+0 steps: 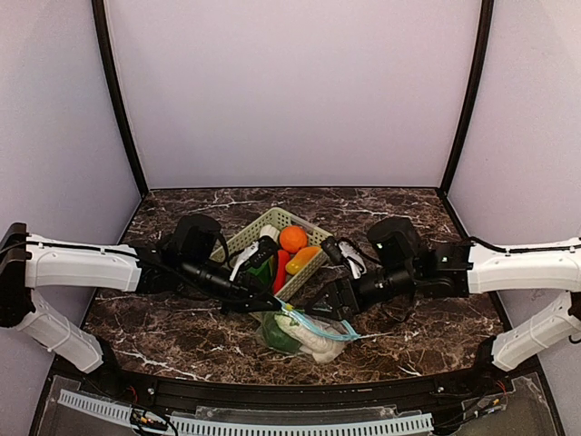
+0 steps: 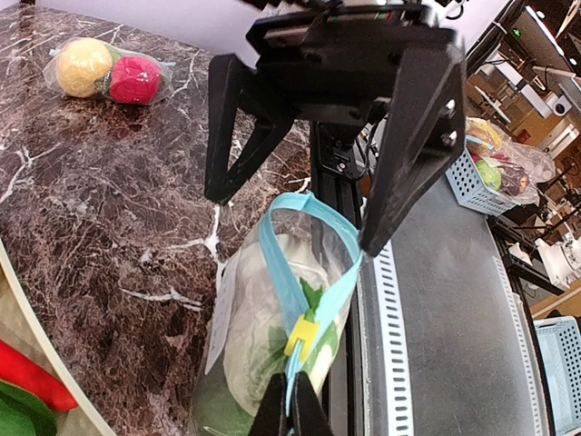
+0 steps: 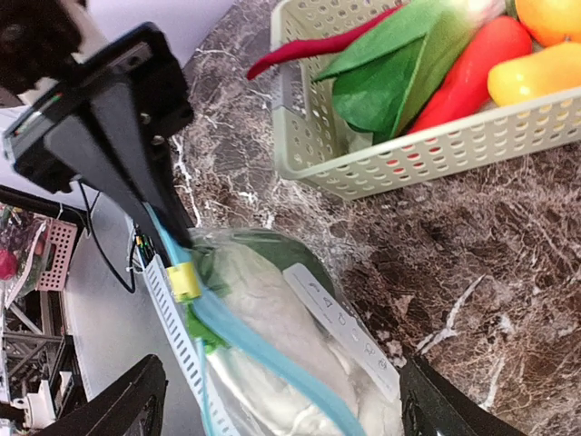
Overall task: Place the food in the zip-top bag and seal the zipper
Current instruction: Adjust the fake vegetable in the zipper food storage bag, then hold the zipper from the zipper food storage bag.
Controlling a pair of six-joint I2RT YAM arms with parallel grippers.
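Left claw (image 2: pixel 289 411) pressed together, pinching the blue zipper strip (image 2: pixel 280 272) of the clear, crinkly zip-top bag (image 1: pixel 307 338), which lies on the veined marble desk (image 1: pixel 172 331) at six o'clock of the lattice basket (image 1: pixel 254 227); leafy greens (image 1: pixel 280 339) and, seemingly, a white radish (image 3: pixel 263 313) inside. Right claw (image 3: pixel 286 391) spread astride its mouth.

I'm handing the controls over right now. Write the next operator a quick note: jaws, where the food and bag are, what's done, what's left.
Left gripper: jaws shut on the bag's blue zipper strip, beside the yellow slider.
Right gripper: jaws open at the bag mouth, holding nothing.
Bag: lies in front of the basket, mouth open.
Done: radish and greens are inside.
To do: orange, chilli, leafy bunch and yellow piece are in the basket; leave them there and zip the bag.
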